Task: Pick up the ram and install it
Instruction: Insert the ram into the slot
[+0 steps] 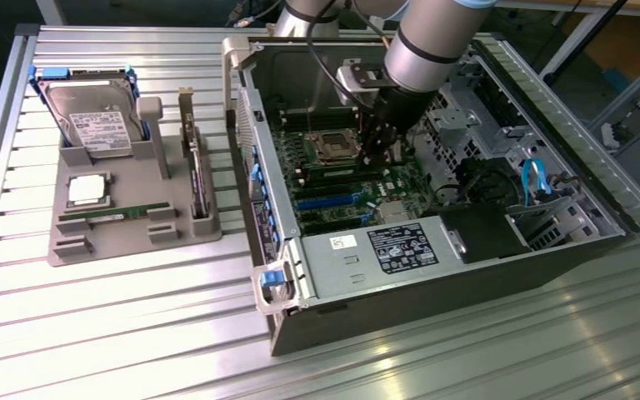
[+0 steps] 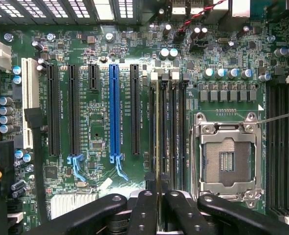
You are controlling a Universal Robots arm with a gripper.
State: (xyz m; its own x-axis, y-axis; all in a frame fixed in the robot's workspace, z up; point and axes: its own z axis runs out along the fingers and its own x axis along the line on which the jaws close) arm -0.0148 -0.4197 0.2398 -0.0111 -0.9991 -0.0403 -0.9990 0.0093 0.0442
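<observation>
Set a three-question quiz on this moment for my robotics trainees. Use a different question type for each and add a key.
1. Fill in: in the exterior view, the grey tray sits on the exterior view's ____ of the computer case.
2. True or false: the gripper is shut on the ram, which appears edge-on in the wrist view.
3. Multiple choice: the held ram is lined up with
A) the tray
B) the memory slots beside the processor socket
C) a spot outside the case

Key: 1 left; 2 true; 3 B.
</observation>
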